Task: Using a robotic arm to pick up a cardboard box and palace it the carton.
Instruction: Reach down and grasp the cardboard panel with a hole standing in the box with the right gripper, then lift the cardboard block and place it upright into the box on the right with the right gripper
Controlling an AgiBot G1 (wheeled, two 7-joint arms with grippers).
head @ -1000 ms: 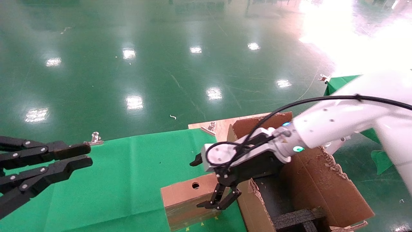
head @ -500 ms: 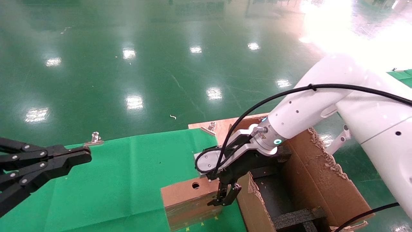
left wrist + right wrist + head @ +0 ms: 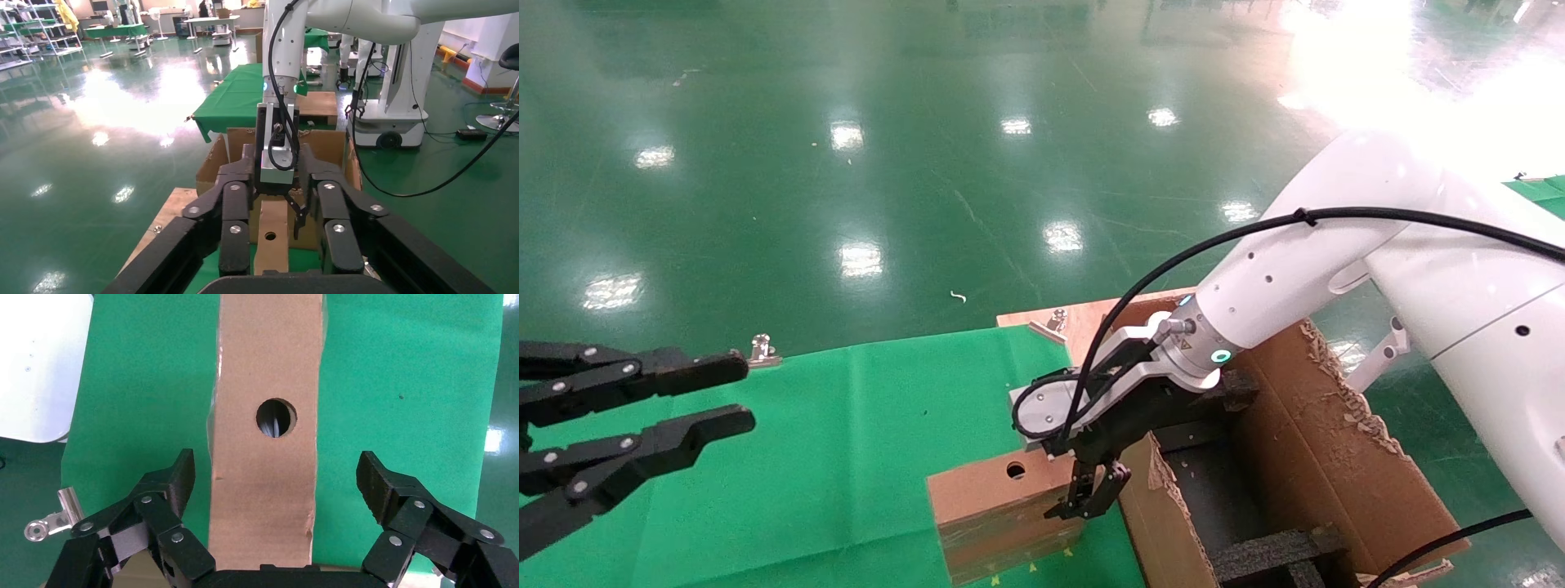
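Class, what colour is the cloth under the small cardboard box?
Green cloth, clearest in the right wrist view.

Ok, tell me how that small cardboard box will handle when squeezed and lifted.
Probably light and fairly stiff: the cardboard box is plain board. Its wavy edges suggest walls may dent under the open right gripper.

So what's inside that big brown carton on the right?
Inside the carton, black foam blocks sit near the front on a dark floor. The right tool and carton walls hide the rest.

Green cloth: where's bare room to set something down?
Free: green cloth between the open left claw and the cardboard box. Crowded: the open right claw straddles the box's end beside the carton.
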